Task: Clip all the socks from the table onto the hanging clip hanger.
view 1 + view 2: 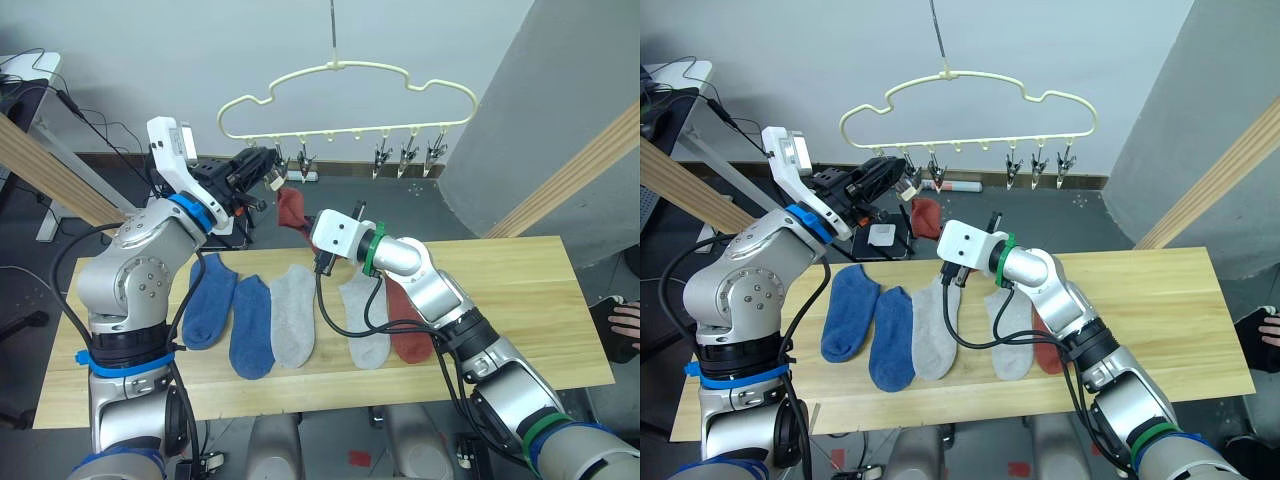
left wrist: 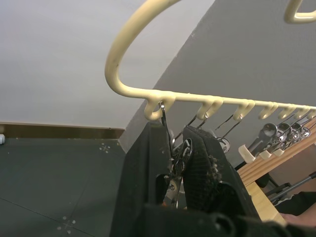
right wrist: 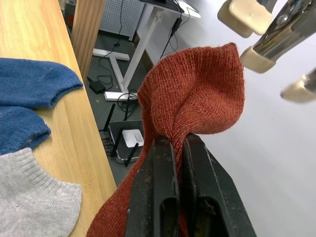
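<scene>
The right pincer point(image 3: 178, 148) is clamped on a red sock point(image 3: 197, 94), mid-frame under the clip hanger point(image 1: 350, 70). The left pincer point(image 2: 174, 148) squeezes a clip point(image 2: 174, 163). The sock looks soft and floppy; grab near its edge.

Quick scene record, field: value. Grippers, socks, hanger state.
left gripper: shut on clip at the hanger's left end
right gripper: shut on red sock, held up just below that clip
clip hanger: hanging, no sock clipped on yet
on table: five socks in a row, two blue, two grey, one red
</scene>
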You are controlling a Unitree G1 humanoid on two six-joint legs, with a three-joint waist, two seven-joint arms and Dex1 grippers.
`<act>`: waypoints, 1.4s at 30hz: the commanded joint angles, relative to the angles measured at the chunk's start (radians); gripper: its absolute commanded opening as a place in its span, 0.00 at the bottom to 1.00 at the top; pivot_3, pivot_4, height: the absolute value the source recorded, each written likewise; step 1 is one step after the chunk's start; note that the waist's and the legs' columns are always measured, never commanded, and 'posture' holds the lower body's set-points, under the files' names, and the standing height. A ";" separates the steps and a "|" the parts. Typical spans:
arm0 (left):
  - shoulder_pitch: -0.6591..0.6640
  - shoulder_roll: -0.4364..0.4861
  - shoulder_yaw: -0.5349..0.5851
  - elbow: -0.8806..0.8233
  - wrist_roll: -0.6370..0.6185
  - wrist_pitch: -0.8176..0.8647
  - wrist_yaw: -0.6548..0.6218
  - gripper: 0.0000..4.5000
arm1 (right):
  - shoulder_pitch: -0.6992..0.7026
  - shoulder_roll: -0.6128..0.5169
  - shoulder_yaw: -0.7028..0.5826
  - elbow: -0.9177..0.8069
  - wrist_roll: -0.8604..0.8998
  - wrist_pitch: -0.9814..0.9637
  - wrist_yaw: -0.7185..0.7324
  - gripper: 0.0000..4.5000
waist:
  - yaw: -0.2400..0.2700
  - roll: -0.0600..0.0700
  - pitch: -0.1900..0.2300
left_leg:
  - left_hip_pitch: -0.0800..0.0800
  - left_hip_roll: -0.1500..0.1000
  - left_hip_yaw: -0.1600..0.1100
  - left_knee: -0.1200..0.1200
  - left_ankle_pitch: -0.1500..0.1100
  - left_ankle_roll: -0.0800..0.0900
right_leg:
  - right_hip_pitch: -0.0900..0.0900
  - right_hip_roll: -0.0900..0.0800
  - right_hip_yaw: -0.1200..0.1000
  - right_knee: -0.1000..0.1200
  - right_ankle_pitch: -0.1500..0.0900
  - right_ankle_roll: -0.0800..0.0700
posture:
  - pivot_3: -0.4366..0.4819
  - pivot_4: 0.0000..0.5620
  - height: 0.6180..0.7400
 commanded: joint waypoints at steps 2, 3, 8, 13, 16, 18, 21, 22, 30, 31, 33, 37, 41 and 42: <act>-0.003 0.010 0.016 -0.035 -0.012 -0.021 -0.011 0.09 | -0.010 0.018 0.001 -0.048 -0.002 -0.049 -0.009 0.00 | 0.000 0.000 0.000 | 0.000 0.000 0.000 0.000 0.000 0.000 | 0.000 0.000 0.000 0.000 0.000 0.000 | 0.39 0.64 1.00; -0.003 0.010 0.016 -0.036 -0.012 -0.022 -0.011 0.09 | -0.013 0.020 0.000 -0.044 -0.002 -0.051 -0.010 0.00 | 0.000 0.000 0.000 | 0.000 0.000 0.000 0.000 0.000 0.000 | 0.000 0.000 0.000 0.000 0.000 0.000 | 0.39 0.64 1.00; -0.003 0.007 0.015 -0.035 -0.011 -0.024 -0.009 0.09 | -0.022 0.028 -0.001 -0.029 -0.004 -0.060 -0.013 0.00 | 0.000 0.000 0.000 | 0.000 0.000 0.000 0.000 0.000 0.000 | 0.000 0.000 0.000 0.000 0.000 0.000 | 0.39 0.64 1.00; 0.000 0.006 0.015 -0.039 -0.012 -0.022 -0.007 0.09 | -0.030 0.032 -0.004 -0.014 -0.005 -0.066 -0.016 0.00 | 0.002 0.000 0.000 | 0.000 0.000 0.000 0.000 0.000 0.000 | 0.000 0.000 0.000 0.000 0.000 0.000 | 0.39 0.64 1.00; 0.002 0.007 0.016 -0.042 -0.013 -0.021 -0.006 0.09 | -0.036 0.034 -0.007 -0.004 -0.004 -0.071 -0.018 0.00 | 0.002 0.000 0.000 | 0.000 0.000 0.000 0.000 0.000 0.000 | 0.000 0.000 0.000 0.001 0.000 0.000 | 0.39 0.63 1.00; 0.003 0.007 0.016 -0.042 -0.012 -0.022 -0.006 0.09 | -0.038 0.035 -0.008 0.000 -0.003 -0.073 -0.018 0.00 | 0.002 0.000 0.000 | 0.000 0.000 0.000 0.000 0.000 0.000 | 0.000 0.000 0.000 0.001 0.000 0.000 | 0.39 0.63 1.00; 0.003 0.007 0.016 -0.043 -0.012 -0.022 -0.004 0.09 | -0.042 0.035 -0.009 0.007 -0.005 -0.079 -0.020 0.00 | 0.002 0.000 0.000 | 0.000 0.000 0.000 0.000 0.000 0.000 | 0.000 0.000 0.000 0.001 0.000 0.000 | 0.40 0.63 1.00; 0.004 0.009 0.017 -0.043 -0.010 -0.021 -0.002 0.09 | -0.046 0.037 -0.009 0.014 -0.004 -0.083 -0.020 0.00 | 0.003 0.000 0.000 | 0.000 0.000 0.000 0.000 0.000 0.000 | 0.000 0.000 0.000 0.001 0.000 0.000 | 0.40 0.63 1.00; 0.015 0.019 0.023 -0.045 -0.015 -0.003 0.003 0.31 | -0.067 0.044 -0.013 0.040 0.000 -0.100 -0.020 0.00 | 0.005 0.000 0.000 | 0.000 0.000 0.000 0.001 0.000 0.000 | 0.000 0.000 0.000 0.001 0.000 0.000 | 0.41 0.62 1.00; 0.015 0.020 0.023 -0.044 -0.018 -0.001 0.001 0.38 | -0.069 0.045 -0.014 0.042 0.002 -0.102 -0.019 0.00 | 0.006 0.000 0.000 | 0.000 0.000 0.000 0.001 0.000 0.000 | 0.000 0.000 0.000 0.001 0.000 0.000 | 0.41 0.62 1.00; 0.015 0.020 0.024 -0.044 -0.022 0.001 -0.001 0.52 | -0.072 0.046 -0.014 0.044 0.002 -0.104 -0.018 0.00 | 0.007 0.000 0.000 | 0.000 0.000 0.000 0.001 0.000 0.000 | 0.000 0.000 0.000 0.001 0.000 0.000 | 0.41 0.62 1.00; 0.034 0.036 0.021 -0.053 -0.017 -0.004 -0.018 0.78 | -0.076 0.048 -0.013 0.048 0.005 -0.109 -0.013 0.00 | 0.008 0.000 0.000 | 0.000 0.000 0.000 0.001 0.000 0.000 | 0.000 0.000 0.000 0.001 0.000 -0.001 | 0.41 0.62 1.00; 0.065 0.064 0.018 -0.064 0.003 -0.021 -0.034 0.91 | -0.075 0.053 -0.013 0.047 0.021 -0.092 0.013 0.00 | 0.009 0.000 0.000 | 0.000 0.000 0.000 0.001 0.000 0.000 | 0.000 0.000 0.000 0.001 0.000 -0.001 | 0.42 0.61 1.00; 0.073 0.070 0.018 -0.066 0.008 -0.026 -0.038 0.91 | -0.074 0.055 -0.013 0.046 0.029 -0.084 0.023 0.00 | 0.009 0.000 0.000 | 0.000 0.000 0.000 0.001 0.000 -0.001 | 0.000 0.000 0.000 0.001 0.000 -0.001 | 0.42 0.61 1.00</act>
